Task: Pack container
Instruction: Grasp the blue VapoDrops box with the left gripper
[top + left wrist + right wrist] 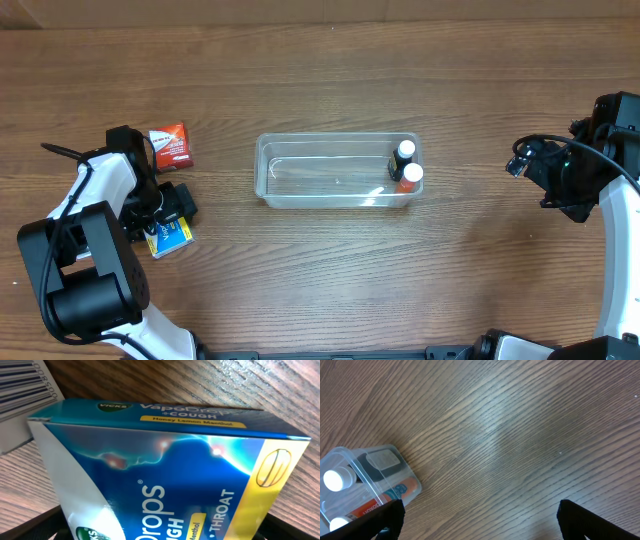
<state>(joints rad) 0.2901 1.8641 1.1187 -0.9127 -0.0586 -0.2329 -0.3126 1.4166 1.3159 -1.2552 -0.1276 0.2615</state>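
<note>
The clear container (262,170) stands at the table's middle, and its corner shows in the right wrist view (350,460). Two white-capped bottles stand at its right end, one black (404,152) and one orange (411,177). My left gripper (168,215) is down at the table on the left, open at a blue Vicks cough drop box (171,238), which fills the left wrist view (165,475); the fingertips are hidden there. My right gripper (480,520) is open and empty over bare wood to the right of the container (530,165).
A red box (171,146) lies just behind my left gripper. A white surface with a barcode (20,395) shows beside the blue box. The wooden table (330,280) stretches all around.
</note>
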